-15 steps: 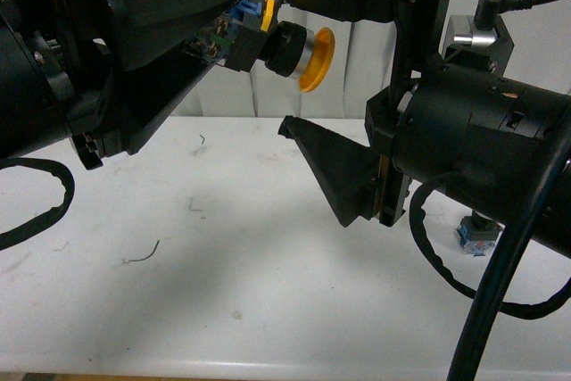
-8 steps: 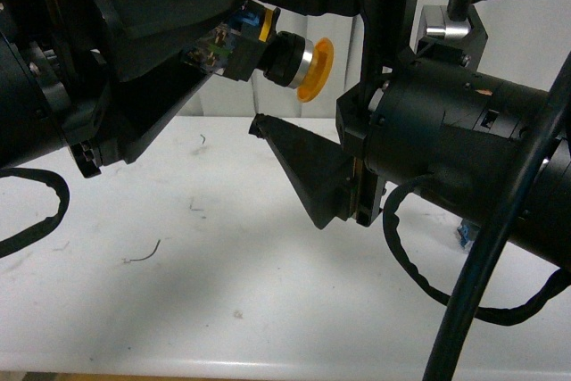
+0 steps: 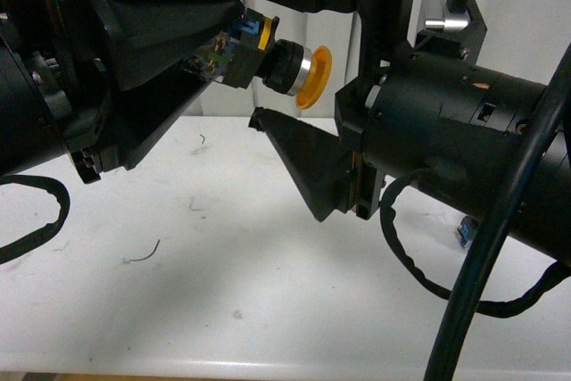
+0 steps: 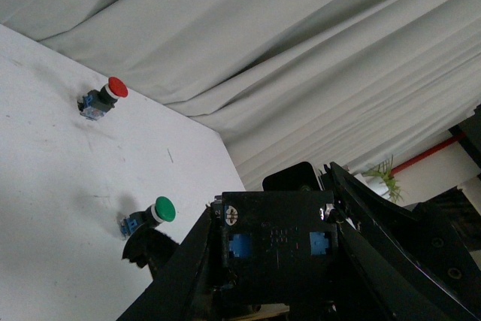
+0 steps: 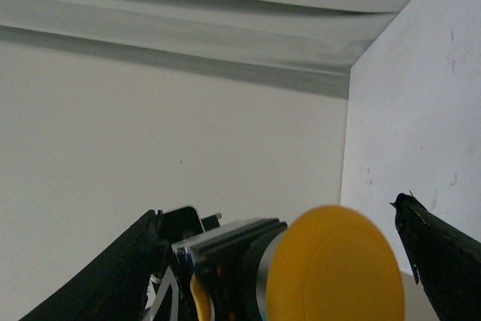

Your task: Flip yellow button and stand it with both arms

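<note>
Above the worktop [image 3: 223,265], the left gripper [image 3: 223,42] clamps the contact block [image 3: 234,46]; the right gripper [image 3: 250,51] gapes empty, straddling the yellow button [image 3: 287,64], held sideways in midair. Best close squarely on its neck before the left releases.

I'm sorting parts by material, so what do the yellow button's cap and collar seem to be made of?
On the yellow button, the cap looks like plastic: even, matte yellow-orange. The collar is probably metal: silvery with a bright sheen.
</note>
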Available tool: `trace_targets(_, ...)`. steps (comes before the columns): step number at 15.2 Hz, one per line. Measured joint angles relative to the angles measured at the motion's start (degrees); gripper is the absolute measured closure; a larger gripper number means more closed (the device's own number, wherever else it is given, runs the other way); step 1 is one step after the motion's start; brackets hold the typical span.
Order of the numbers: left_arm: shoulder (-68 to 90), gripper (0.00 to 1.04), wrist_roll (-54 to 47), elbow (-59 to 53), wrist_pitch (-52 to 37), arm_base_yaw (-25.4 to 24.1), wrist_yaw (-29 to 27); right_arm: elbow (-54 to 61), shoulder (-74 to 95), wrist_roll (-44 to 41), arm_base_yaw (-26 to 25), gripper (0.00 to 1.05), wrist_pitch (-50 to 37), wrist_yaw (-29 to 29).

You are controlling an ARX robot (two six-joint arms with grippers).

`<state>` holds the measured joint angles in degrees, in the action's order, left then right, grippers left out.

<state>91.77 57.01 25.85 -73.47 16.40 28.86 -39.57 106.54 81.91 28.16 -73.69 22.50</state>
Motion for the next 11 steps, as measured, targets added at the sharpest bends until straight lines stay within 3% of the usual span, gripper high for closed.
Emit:
trace_targets(2,0.00,0.69,0.02,-0.09,-0.04,0.00,0.11,-0.76,0.39,-0.39,-3.17,0.07,0.07,-1.62)
trace_targets(5,0.00,0.69,0.02,-0.17,-0.07,0.04,0.13,-1.29,1.14,-0.76,-0.76,0.10,0.11,-1.25)
trace_targets(10,-0.02,0.69,0.24,-0.46,-0.39,-0.07,0.26,-1.64,1.14,-1.20,-0.76,0.65,0.35,-1.88)
trace_targets(11,-0.02,0.69,1.36,-0.48,-0.33,-0.07,0.48,-1.75,1.14,-0.70,-0.76,0.71,0.11,-1.95)
